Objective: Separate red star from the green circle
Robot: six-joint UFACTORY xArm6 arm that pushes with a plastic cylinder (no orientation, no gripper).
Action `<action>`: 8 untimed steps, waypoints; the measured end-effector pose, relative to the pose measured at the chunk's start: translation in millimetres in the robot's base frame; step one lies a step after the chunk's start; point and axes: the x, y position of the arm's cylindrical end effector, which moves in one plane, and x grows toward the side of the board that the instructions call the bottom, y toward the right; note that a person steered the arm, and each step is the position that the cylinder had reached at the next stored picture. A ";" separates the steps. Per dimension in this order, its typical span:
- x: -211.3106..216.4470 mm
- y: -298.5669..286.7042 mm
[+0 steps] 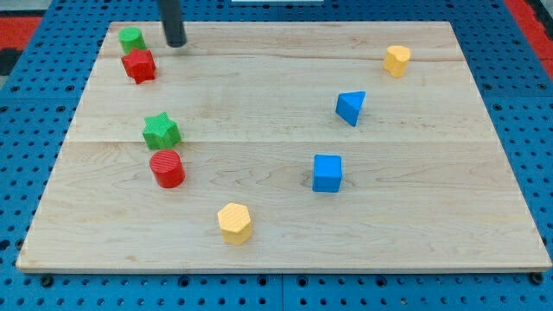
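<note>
The red star (139, 66) lies near the board's top left corner. The green circle (131, 39) sits just above it and slightly to the left, touching or nearly touching it. My tip (176, 43) is down on the board to the right of the green circle and up and to the right of the red star, a short gap away from both.
A green star (161, 131) and a red cylinder (168, 168) sit at the left middle. A yellow hexagon (235, 223) is near the bottom. A blue cube (327, 173), a blue triangle (350, 107) and a yellow block (397, 60) lie to the right. The wooden board (285, 250) rests on blue pegboard.
</note>
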 end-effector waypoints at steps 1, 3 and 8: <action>39.0 -25.9; 72.5 -49.0; 110.3 -23.1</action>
